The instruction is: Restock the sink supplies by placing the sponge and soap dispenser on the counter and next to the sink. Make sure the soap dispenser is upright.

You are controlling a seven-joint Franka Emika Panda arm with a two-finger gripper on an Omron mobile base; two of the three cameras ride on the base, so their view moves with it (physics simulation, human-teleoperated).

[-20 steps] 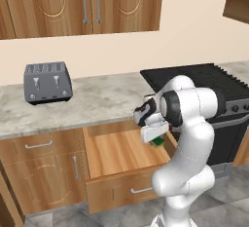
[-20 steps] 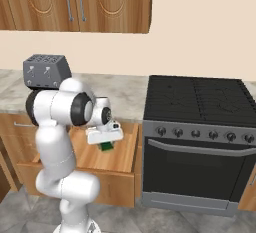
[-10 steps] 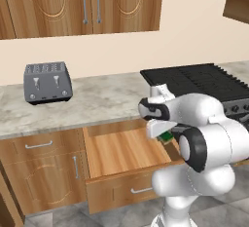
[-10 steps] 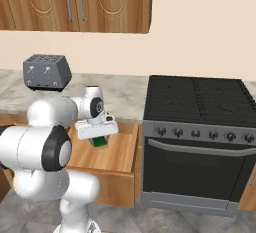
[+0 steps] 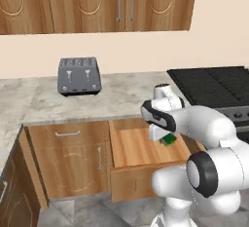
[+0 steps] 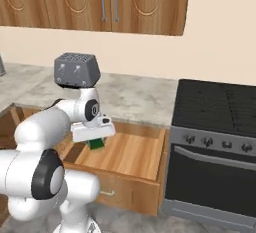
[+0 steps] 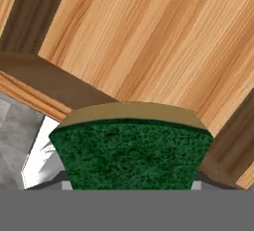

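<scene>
My gripper (image 5: 164,134) (image 6: 93,136) is shut on the sponge (image 5: 169,139) (image 6: 95,144), a small green block with a yellowish layer. It hangs a little above the wooden floor of the open drawer (image 5: 138,148) (image 6: 127,153). In the hand view the sponge (image 7: 131,150) sits between my fingers, green face toward the camera, with the drawer boards behind it. The marbled counter (image 5: 121,97) (image 6: 135,97) runs just behind the drawer. The soap dispenser and the sink are out of view.
A grey toaster (image 5: 79,76) (image 6: 76,70) stands on the counter against the wall. The black stove (image 5: 219,87) (image 6: 220,114) is to the right of the drawer. Wooden wall cabinets (image 5: 116,2) hang above. My own white arm bulks in front of the drawer.
The whole picture has shifted, so the base has driven and the camera with it. The arm has swung around; the sponge stays in the gripper over the open drawer.
</scene>
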